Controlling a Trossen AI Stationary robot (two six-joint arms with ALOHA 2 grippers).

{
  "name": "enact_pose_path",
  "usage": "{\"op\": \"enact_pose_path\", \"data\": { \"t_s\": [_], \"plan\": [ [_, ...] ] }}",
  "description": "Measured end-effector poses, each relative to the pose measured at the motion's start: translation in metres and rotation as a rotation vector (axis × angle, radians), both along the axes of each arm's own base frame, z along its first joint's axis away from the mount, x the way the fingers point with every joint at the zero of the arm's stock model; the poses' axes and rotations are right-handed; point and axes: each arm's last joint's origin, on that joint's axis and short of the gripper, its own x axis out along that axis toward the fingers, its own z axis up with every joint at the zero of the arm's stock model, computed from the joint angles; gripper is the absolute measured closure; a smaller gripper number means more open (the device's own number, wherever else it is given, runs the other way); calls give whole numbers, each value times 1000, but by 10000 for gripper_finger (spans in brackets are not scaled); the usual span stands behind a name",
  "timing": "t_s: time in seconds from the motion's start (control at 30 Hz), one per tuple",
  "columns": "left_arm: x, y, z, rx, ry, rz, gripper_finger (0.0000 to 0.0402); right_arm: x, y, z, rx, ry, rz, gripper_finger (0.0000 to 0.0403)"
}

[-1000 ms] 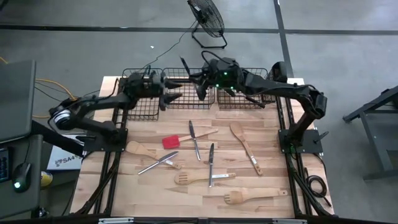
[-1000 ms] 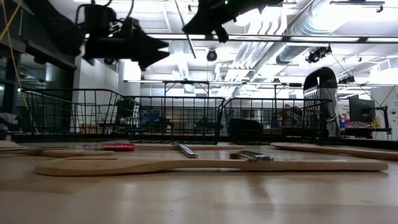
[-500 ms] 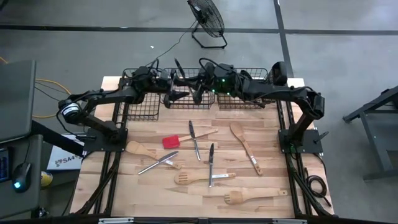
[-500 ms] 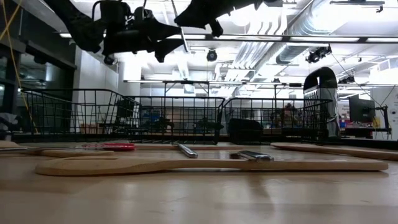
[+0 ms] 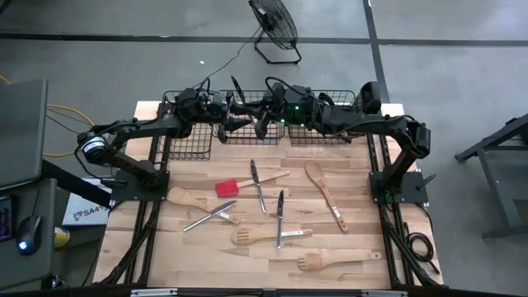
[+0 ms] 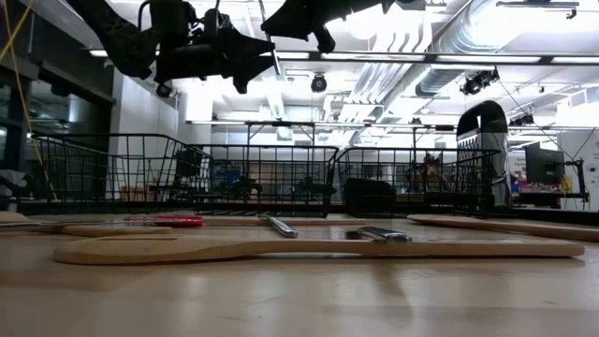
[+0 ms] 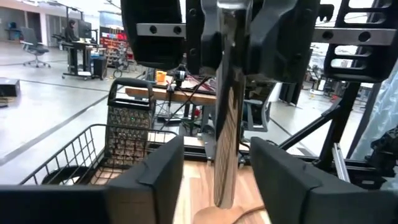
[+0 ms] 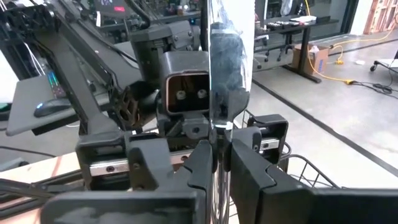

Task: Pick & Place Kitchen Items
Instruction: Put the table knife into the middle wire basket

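I am in the middle of a hand-over, high above the row of black wire baskets [image 5: 247, 142] at the upper centre of the high view, where my two arms meet nose to nose. My right end effector [image 8: 216, 157] is clamped tight on a long, shiny silver metal utensil [image 7: 225, 143], which stands upright in the middle of both wrist views; I cannot tell whether it is a knife or something else. My left end effector [image 7: 216, 157] faces it with one finger on each side of the silver utensil. A gap shows on both sides, so it is open around the piece and not gripping it. The utensil hangs in the air, clear of the light wooden tabletop [image 5: 181, 247] and not yet in any basket. I judge the next move to be closing the left fingers squarely on the bare metal, and only then letting go with the right, so that the piece never goes unheld. The polished, narrow surface looks likely to slip or twist if I pinch it off-centre. Much of the task remains: the red-headed wooden-handled spatula [image 5: 227, 187], the pale wooden spoons and slotted spatulas [image 5: 326, 262] and more silver cutlery [image 5: 280, 216] lie scattered across the middle and lower part of the high view.
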Motion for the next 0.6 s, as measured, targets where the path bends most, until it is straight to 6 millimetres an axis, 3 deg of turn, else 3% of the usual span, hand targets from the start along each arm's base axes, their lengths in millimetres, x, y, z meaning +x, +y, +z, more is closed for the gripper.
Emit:
{"op": "enact_pose_path", "data": {
  "t_s": [0.3,0.6],
  "plan": [
    [0,-1,1,10,-9,-14,314,0,0,-1,3,6,8,375],
    [1,-3,2,23,-18,-43,328,0,1,0,3,-5,23,375]
  ]
}}
